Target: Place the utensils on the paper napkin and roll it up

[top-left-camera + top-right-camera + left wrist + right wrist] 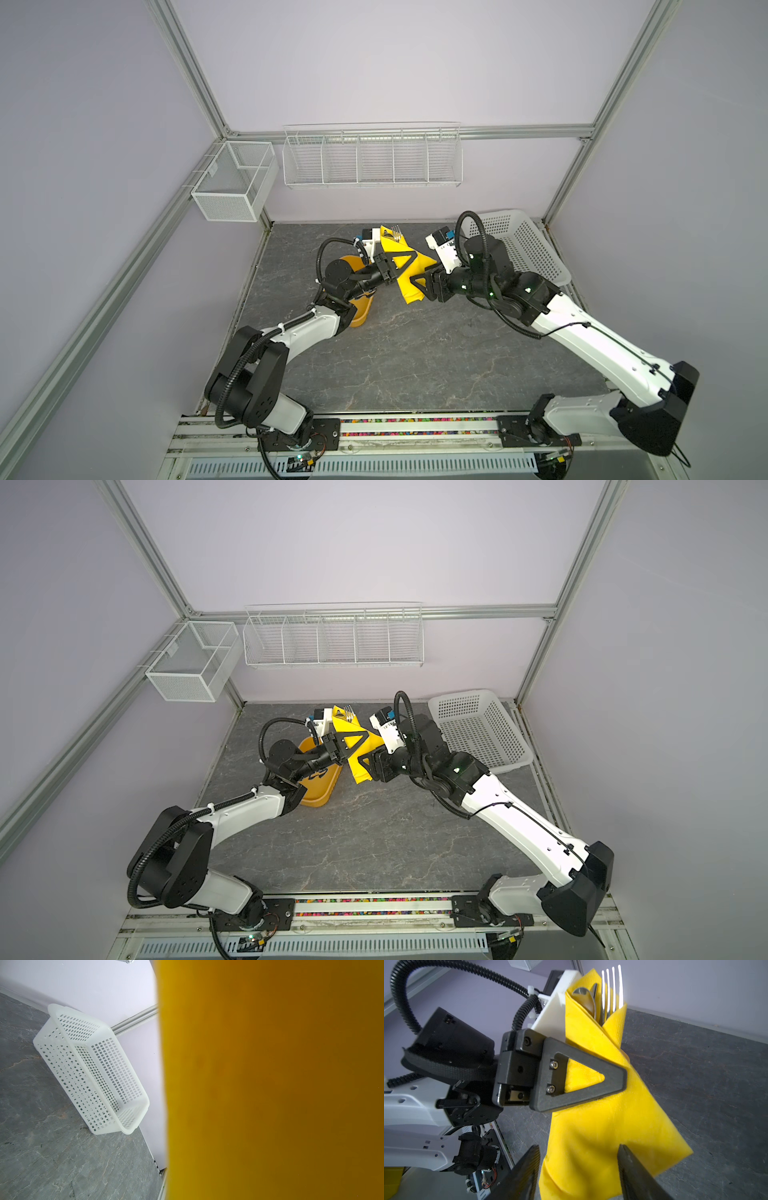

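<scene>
Two grippers meet on one bright yellow paper napkin [602, 1122], rolled around one silver metal fork [611, 991] with four tines and one silver spoon bowl [584, 999]. A thin metal edge beside the bowl is unclear. The left gripper [618, 1078] is pressed together, pinching the roll's middle. The right gripper [579, 1147] has its jaws spread, one on either side of the roll's lower end. In both top views the roll is held up just left of the white perforated plastic basket [532, 249], with its long axis tilted, utensil heads pointing up and tail down.

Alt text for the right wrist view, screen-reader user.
Left gripper clamps a rolled yellow paper napkin, with fork tines and a spoon bowl poking from one end. The right gripper is open, its jaws either side of the other end.
</scene>
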